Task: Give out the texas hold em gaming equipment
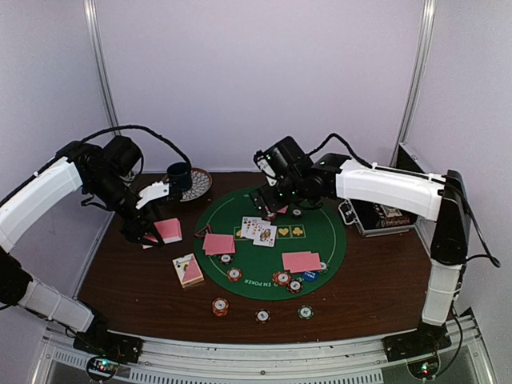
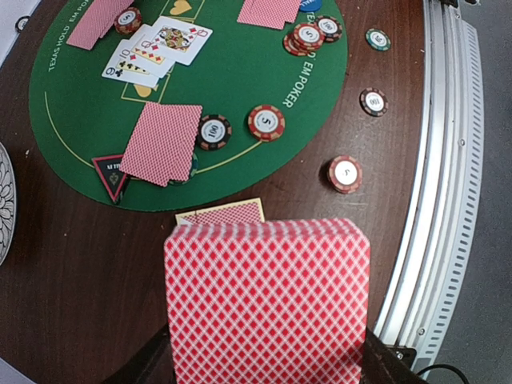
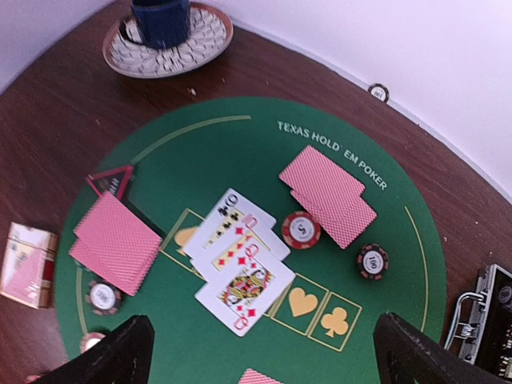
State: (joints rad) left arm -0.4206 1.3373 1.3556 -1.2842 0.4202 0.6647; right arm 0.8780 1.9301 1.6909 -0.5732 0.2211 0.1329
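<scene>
Closest to us, the deck of pink-backed cards is clamped in our left gripper. That arm bends down over the bare wood left of the green mat. Face-up cards lie mid-mat, with poker chips along its near edge. Our right gripper hangs over the mat's far side, its fingers wide apart and empty.

place: robot lab booth | signs: plain white walls; metal frame posts; slotted base rail
</scene>
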